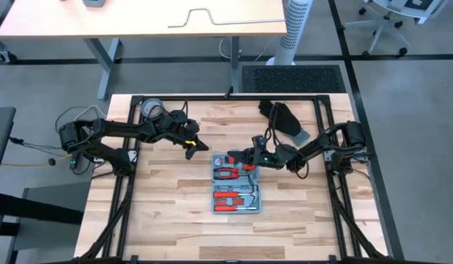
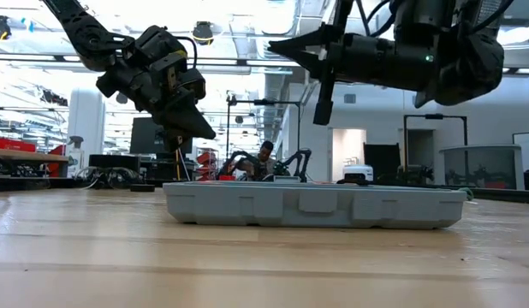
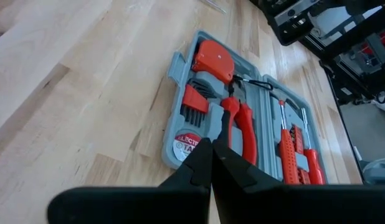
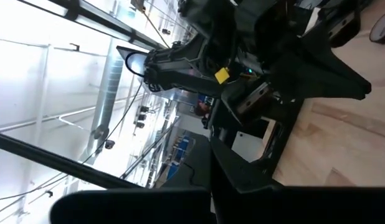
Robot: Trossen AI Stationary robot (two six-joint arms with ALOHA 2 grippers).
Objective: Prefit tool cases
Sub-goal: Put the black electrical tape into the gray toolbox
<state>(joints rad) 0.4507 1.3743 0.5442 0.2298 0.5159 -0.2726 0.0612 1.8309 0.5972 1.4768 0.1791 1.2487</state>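
Tool case [image 1: 237, 186] lies open mid-surface, tools seated. Left end effector [image 1: 197, 147] — fingers pressed together, empty — hovers beside it; right end effector [image 1: 250, 158] likewise, over the far end. Advise descending slowly, squarely.

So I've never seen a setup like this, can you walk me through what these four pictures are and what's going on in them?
This is one moment seen by four cameras. Two dark robot arms work at a wooden table. One picture looks straight down from above, one looks level across the tabletop, and one sits on each arm's wrist.

In the middle of the table lies an open tool case, a flat grey-blue tray with red-handled tools in its slots. A black glove lies at the far side.

The left tool hangs beside the case with its fingers shut and empty; its wrist camera looks down on the case. The right tool hovers over the case's far end, fingers also together, holding nothing. Seen from table height, both hang above the case without touching it.
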